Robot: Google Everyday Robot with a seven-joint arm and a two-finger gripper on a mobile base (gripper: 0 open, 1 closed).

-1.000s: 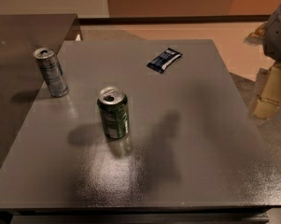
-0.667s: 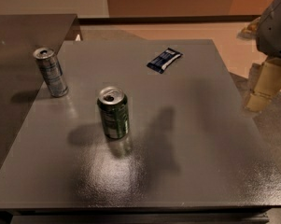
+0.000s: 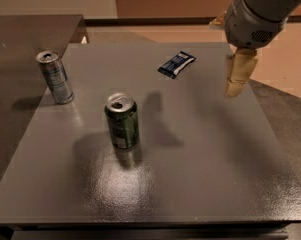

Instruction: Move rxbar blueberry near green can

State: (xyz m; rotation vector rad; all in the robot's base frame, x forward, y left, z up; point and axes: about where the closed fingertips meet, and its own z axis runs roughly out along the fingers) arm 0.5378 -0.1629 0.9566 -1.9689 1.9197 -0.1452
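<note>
The rxbar blueberry (image 3: 176,64) is a small dark blue wrapper lying flat near the far edge of the grey table (image 3: 200,149). The green can (image 3: 122,120) stands upright near the table's middle, to the left of and nearer than the bar. My gripper (image 3: 237,79) hangs from the grey arm at the upper right, above the table's right side, to the right of the bar and apart from it. It holds nothing.
A slimmer silver-blue can (image 3: 55,77) stands upright at the table's left side. A second dark table (image 3: 20,39) adjoins on the left. Tan floor (image 3: 285,64) lies beyond the right edge.
My arm and gripper have moved left and inward from the right edge, over the table toward the bar. The cans and the bar have not moved.
</note>
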